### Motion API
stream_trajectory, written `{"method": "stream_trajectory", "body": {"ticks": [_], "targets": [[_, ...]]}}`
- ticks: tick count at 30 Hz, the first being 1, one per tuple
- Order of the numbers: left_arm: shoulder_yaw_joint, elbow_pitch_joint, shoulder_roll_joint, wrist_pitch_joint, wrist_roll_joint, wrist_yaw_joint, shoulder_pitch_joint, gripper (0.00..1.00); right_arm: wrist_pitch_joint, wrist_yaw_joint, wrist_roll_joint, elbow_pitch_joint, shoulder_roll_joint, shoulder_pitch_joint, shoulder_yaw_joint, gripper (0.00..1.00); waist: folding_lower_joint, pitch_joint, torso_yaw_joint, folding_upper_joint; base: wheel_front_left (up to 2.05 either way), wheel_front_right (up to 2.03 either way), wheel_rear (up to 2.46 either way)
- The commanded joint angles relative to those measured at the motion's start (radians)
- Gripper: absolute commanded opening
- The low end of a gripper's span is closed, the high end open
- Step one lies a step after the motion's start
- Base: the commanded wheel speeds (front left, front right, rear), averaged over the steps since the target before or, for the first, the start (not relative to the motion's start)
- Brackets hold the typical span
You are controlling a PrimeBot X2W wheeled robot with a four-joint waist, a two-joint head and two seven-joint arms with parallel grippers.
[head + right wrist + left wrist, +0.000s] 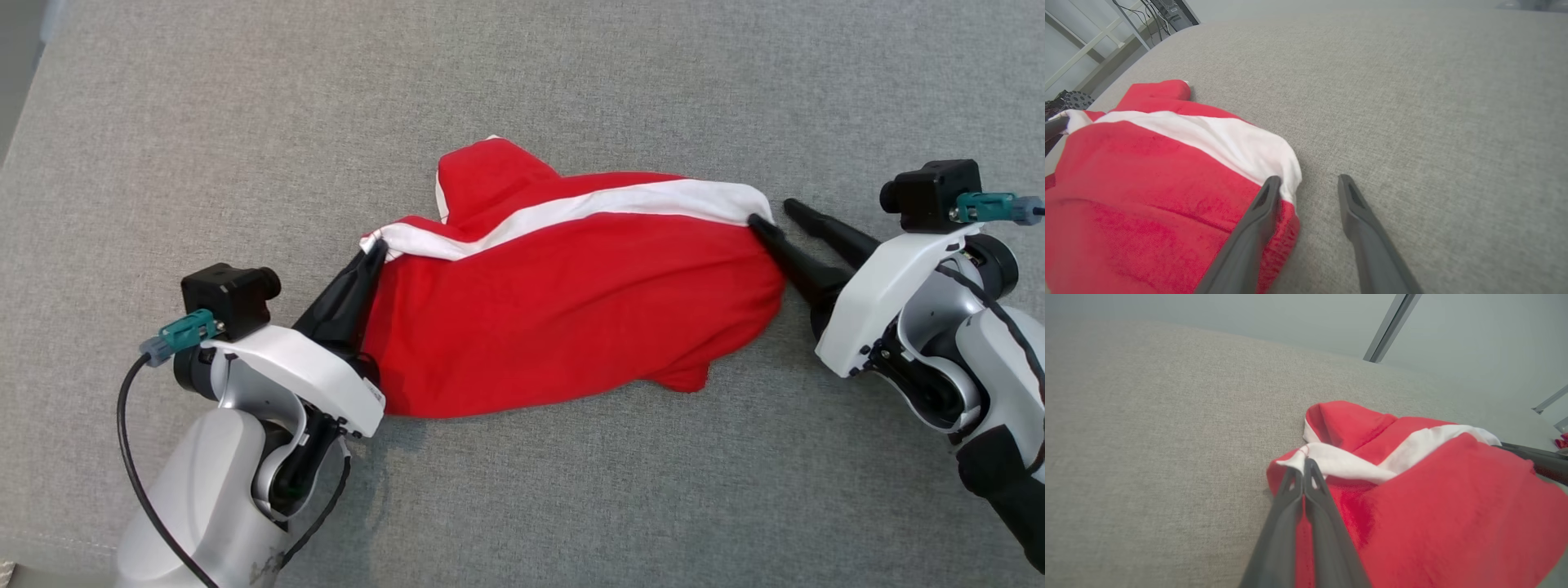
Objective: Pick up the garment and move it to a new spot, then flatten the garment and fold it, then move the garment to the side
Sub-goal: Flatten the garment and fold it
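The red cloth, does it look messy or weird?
Yes. The cloth lies bunched in a lumpy heap on the grey surface, not flat, its white band twisted. The left gripper pinches its left end; the right gripper is open, one finger against its right end.

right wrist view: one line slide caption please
Open right pincer at the edge of a crumpled red fleece garment with a white band, one finger touching it, on a grey woven surface.

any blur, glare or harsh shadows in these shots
Head view: soft even light, no glare, faint shadow along the near edge of the garment. Left wrist view: nearest red cloth blurred. Right wrist view: grey surface weave sharp, far edge bowed by the lens.
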Motion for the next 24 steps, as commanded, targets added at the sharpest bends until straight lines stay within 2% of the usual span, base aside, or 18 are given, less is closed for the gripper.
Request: {"method": "stream_trajectory", "body": {"ticks": [1,7,13,19,22,24], "targets": [[0.007,0.003,0.009,-0.011,-0.004,-0.003,-0.018,0.00,-0.009,0.000,0.014,-0.003,-0.015,-0.014,0.012,0.00,0.0000,0.000,-0.002,0.0000,0.00,0.00,0.00],[0.023,-0.028,0.021,-0.063,0.014,0.008,-0.034,0.00,-0.096,0.000,0.033,-0.034,-0.052,-0.038,0.030,0.00,0.0000,-0.012,-0.021,0.0000,0.00,0.00,0.00],[0.035,-0.160,0.054,-0.094,0.050,0.032,-0.045,0.00,-0.194,0.000,0.006,-0.089,-0.083,-0.018,-0.035,0.00,0.0000,-0.049,-0.075,0.0000,0.00,0.00,0.00],[0.038,-0.365,0.082,-0.072,0.075,0.062,-0.034,0.00,-0.255,-0.001,-0.052,-0.216,-0.084,0.056,-0.206,0.00,0.0000,-0.092,-0.150,0.0000,0.00,0.00,0.00],[0.032,-0.460,0.094,-0.052,0.088,0.079,-0.015,0.00,-0.255,-0.001,-0.113,-0.304,-0.046,0.123,-0.333,0.00,0.0000,-0.112,-0.184,0.0000,0.00,0.00,0.00],[0.024,-0.518,0.093,-0.039,0.095,0.096,0.010,0.00,-0.241,0.000,-0.155,-0.380,0.007,0.182,-0.418,0.00,0.0000,-0.126,-0.204,0.0000,0.00,0.00,0.00]]}}
